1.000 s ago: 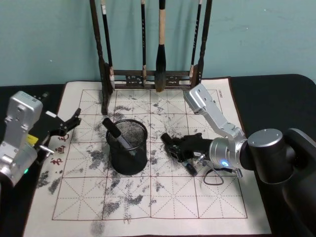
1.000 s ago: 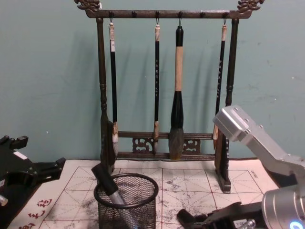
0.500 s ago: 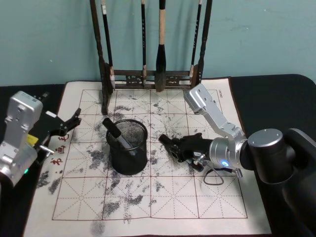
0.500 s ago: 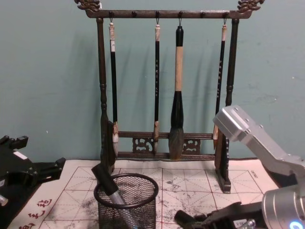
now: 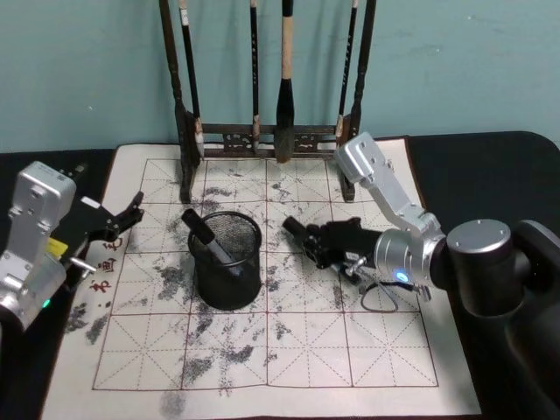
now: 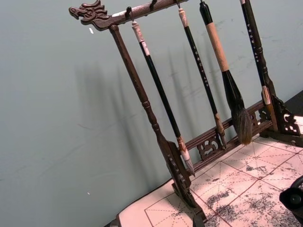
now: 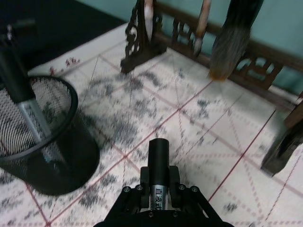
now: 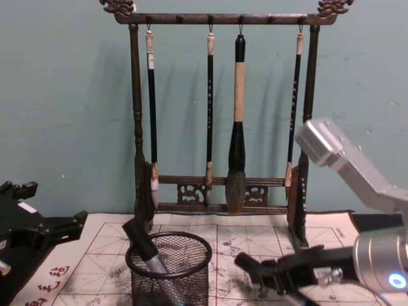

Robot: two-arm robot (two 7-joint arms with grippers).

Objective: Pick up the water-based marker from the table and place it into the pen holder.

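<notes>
plain teal wall (image 8: 64, 95) at back, matte, few small scuffs. dark wood brush rack (image 8: 134, 127) stands in front w/ 4 brushes (image 8: 239, 89) hanging. soft even light, faint shadows on wall.

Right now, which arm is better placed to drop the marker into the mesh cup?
Right. The right tool grips the marker close beside the pen holder. The left tool rests open at the mat's edge, holding nothing.

Head camera looks steeply down on the table (image 5: 477, 166), with the brush rack (image 5: 262, 137) at its far edge. Chest camera looks level across it, sharing the rack and pen holder (image 8: 171, 275). Left wrist camera faces the rack from the left; right wrist camera sits low, near the holder.
</notes>
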